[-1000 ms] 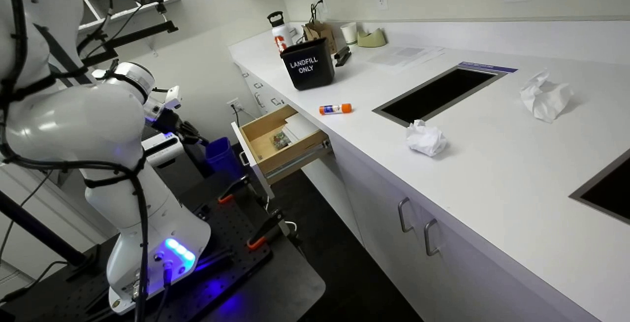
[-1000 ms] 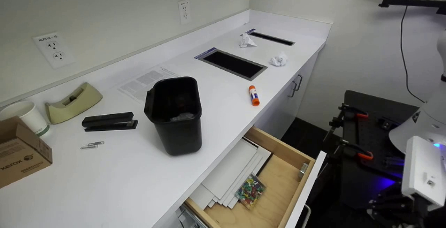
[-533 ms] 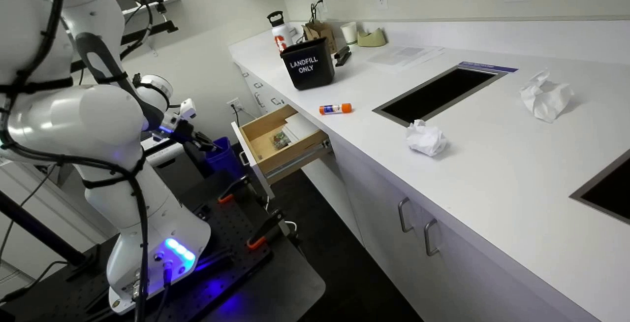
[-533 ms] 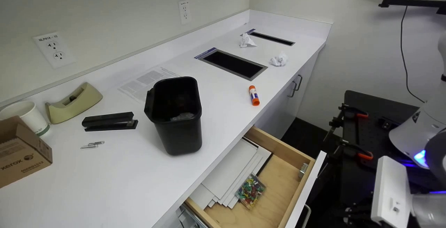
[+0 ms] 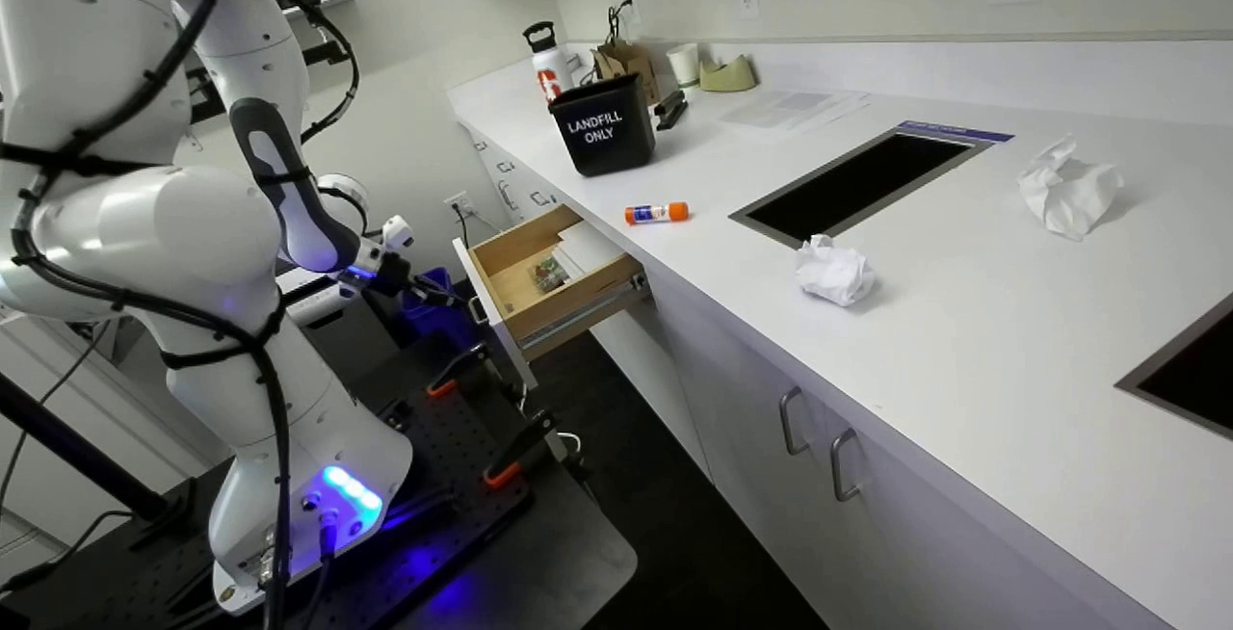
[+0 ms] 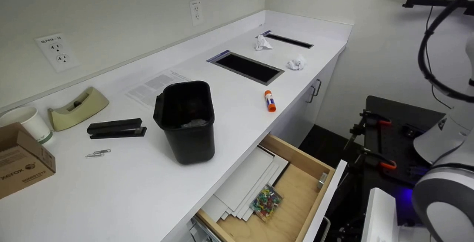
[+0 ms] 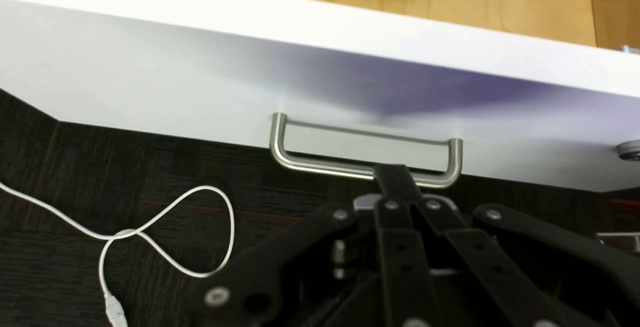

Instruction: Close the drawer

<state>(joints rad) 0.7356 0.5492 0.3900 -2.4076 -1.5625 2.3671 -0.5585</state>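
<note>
The drawer stands pulled out from under the counter; its tan side wall [image 5: 578, 299] and white front panel [image 6: 328, 200] show in the exterior views. White boards and a clear box of coloured pins [image 6: 266, 202] lie in it. In the wrist view the front panel [image 7: 150, 69] crosses the upper part, with its metal handle [image 7: 325, 167] below. My gripper [image 7: 397, 182] is shut, with its fingertips together and nothing seen between them. The tips overlap the handle's bar in that view; I cannot tell if they touch. In an exterior view the gripper [image 5: 451, 297] is just outside the drawer front.
A black bin [image 5: 605, 129] and an orange glue stick [image 5: 657, 213] stand on the white counter [image 5: 732, 283] above the drawer. Clamps [image 5: 520, 447] stick up from the robot's table edge. A blue bin [image 5: 438, 322] is behind the gripper. A white cable [image 7: 175, 202] lies on the floor.
The arm and gripper have moved toward the drawer front, rightward in one exterior view and leftward in the other. The drawer has not moved.
</note>
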